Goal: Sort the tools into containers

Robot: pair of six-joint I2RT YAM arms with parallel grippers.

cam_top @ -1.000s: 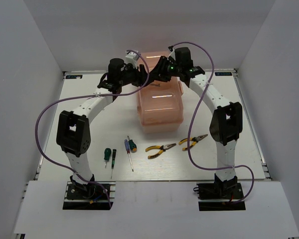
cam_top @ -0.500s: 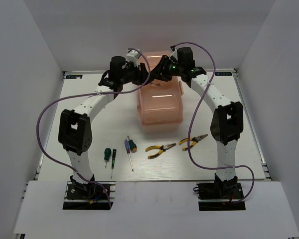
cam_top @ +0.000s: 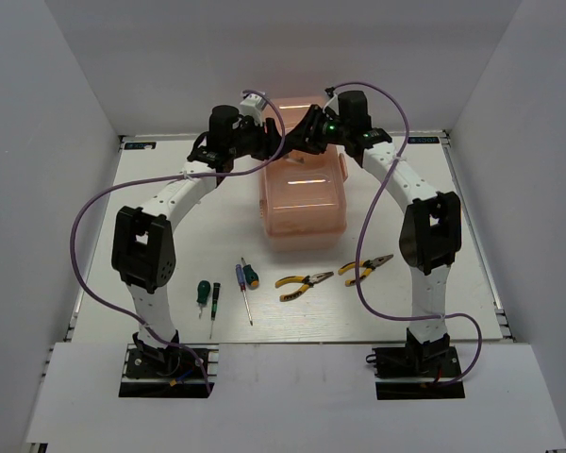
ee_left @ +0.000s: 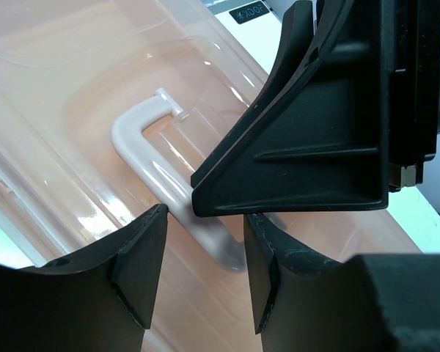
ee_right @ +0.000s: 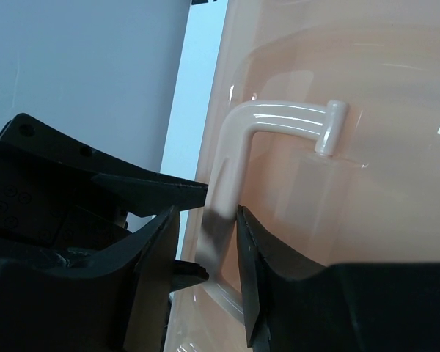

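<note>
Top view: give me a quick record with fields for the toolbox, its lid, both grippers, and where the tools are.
toolbox: peach-pink, far middle of the table
lid: closed
left gripper: open, fingers straddling the white handle
right gripper: open, straddling the same handle from the opposite side
pliers: two, on the table in front of the toolbox
screwdrivers: four, on the table left of the pliers

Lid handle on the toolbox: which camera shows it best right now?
Right wrist: the handle shows its bend and end post clearly. Left wrist shows it partly blocked by the right gripper. Top external: I cannot make it out.
</note>
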